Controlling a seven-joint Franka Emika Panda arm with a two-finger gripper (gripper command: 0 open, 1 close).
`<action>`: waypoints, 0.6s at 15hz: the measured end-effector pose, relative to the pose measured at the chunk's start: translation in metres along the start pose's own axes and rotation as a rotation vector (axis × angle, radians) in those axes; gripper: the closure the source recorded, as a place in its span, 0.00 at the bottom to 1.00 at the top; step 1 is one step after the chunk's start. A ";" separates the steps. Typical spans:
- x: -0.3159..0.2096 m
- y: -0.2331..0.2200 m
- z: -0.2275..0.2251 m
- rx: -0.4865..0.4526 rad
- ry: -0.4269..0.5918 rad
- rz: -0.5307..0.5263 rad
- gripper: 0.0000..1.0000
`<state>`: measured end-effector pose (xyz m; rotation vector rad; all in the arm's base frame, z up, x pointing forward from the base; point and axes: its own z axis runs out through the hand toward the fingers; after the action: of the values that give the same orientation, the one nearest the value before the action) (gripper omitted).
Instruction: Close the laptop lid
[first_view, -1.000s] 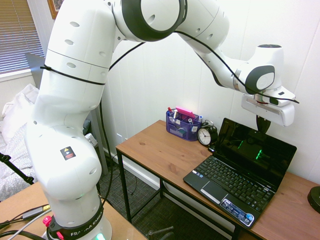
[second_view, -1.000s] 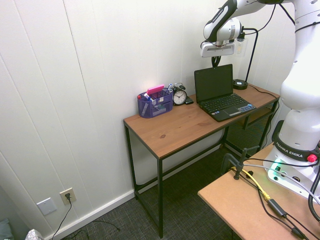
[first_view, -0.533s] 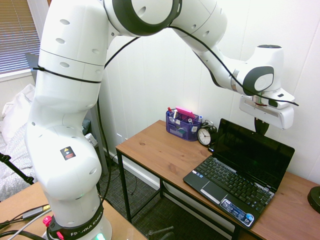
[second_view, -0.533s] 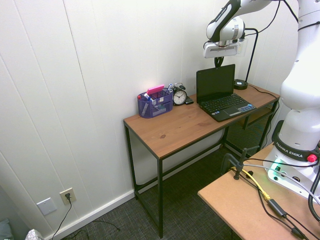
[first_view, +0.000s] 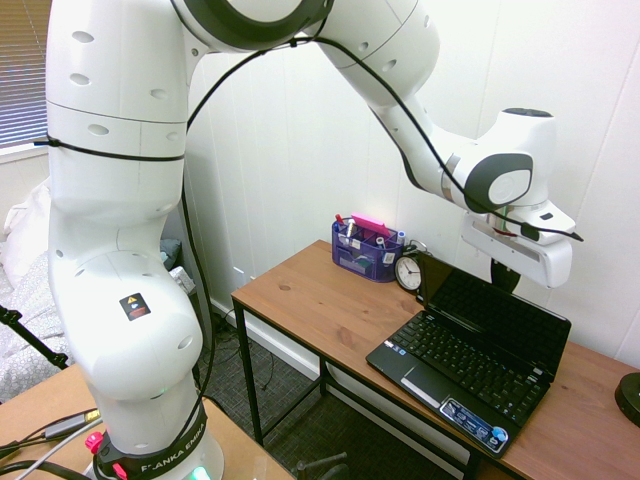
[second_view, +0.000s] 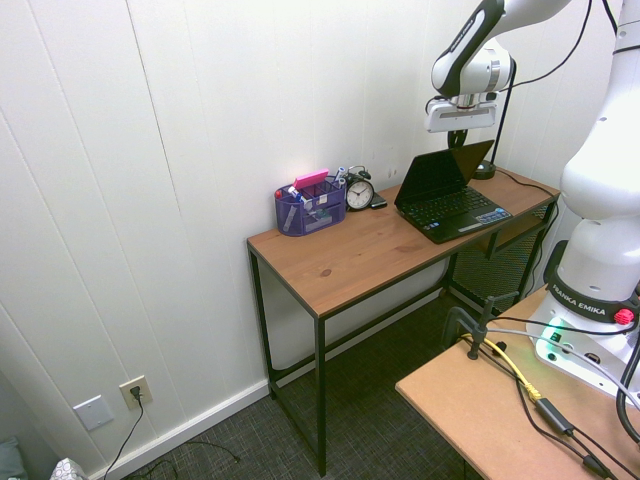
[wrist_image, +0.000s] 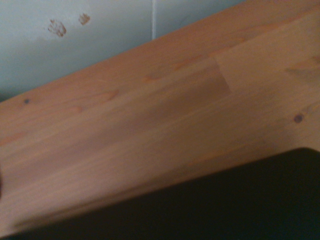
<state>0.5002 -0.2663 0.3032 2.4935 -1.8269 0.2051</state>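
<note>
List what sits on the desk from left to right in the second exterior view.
Purple organizer → alarm clock → laptop, with the laptop lid tilted forward → black lamp base.

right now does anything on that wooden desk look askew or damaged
Nothing looks damaged or spilled. The thin black laptop lid leans partway forward over the keyboard, half closed, with the shut white gripper just behind its top edge. The purple mesh organiser and the small black alarm clock stand upright near the wall.
</note>
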 end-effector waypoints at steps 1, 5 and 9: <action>-0.001 0.009 0.007 -0.015 -0.004 0.001 1.00; -0.007 0.043 0.033 -0.068 -0.020 0.008 1.00; -0.011 0.073 0.059 -0.113 -0.037 0.024 1.00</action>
<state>0.4319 -0.2850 0.2407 2.4162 -1.8283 0.0555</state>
